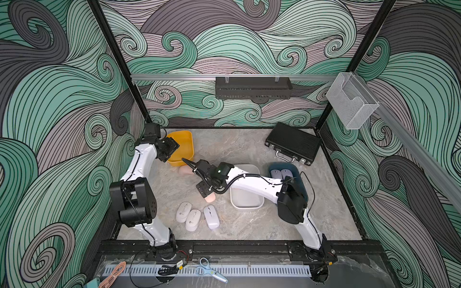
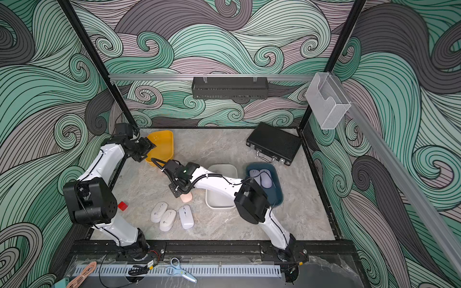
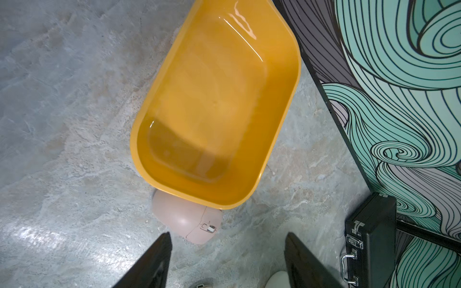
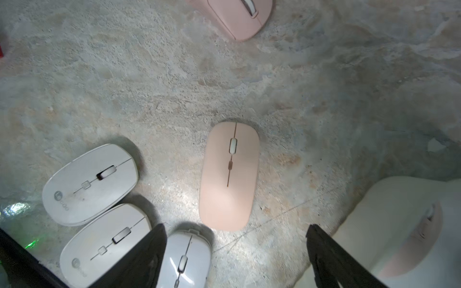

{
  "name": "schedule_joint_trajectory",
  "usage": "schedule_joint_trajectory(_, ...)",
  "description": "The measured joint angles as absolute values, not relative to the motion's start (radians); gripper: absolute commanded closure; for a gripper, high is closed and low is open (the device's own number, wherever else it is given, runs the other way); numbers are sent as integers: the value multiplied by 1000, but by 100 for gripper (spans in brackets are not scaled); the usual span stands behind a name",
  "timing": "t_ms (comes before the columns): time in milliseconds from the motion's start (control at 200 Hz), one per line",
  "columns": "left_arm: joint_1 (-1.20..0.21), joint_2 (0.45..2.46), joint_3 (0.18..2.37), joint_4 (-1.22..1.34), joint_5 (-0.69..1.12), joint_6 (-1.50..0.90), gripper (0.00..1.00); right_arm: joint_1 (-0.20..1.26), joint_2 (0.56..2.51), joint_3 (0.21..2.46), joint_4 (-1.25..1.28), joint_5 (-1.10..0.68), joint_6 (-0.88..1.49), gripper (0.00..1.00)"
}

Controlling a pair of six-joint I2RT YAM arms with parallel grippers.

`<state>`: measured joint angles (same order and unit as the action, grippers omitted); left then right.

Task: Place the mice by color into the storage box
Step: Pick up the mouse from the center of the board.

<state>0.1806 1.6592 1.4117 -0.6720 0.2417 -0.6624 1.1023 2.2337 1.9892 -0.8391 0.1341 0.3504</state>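
- Right wrist view: the right gripper hangs with its jaws spread wide and nothing between them, over the near end of a flat pink mouse lying on the table.
- Near that mouse lie two off-white mice, side by side. A third pale mouse is partly under a finger, and I cannot tell whether it is white or lavender.
- The white bin close by holds a binned pink mouse.
- The left gripper, part open and also empty, hovers by the yellow bin, which has nothing in it. A loose pink mouse touches its outer wall.
- The blue bin shows two lavender mice.
- By my reckoning, three mice are stowed and five remain on the table.
- In both top views the right arm covers much of the white and blue bins, so a ninth mouse may lie unseen.
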Motion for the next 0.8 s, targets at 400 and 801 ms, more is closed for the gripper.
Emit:
schedule_joint_trajectory(400, 188, 1659, 1412, -672, 261, -667, 27, 1100, 2425, 2133, -911, 119, 350, 18)
schedule_joint_trajectory(801, 188, 1659, 1412, -664, 310, -684, 28, 1100, 2486, 2174, -918, 116, 364, 38)
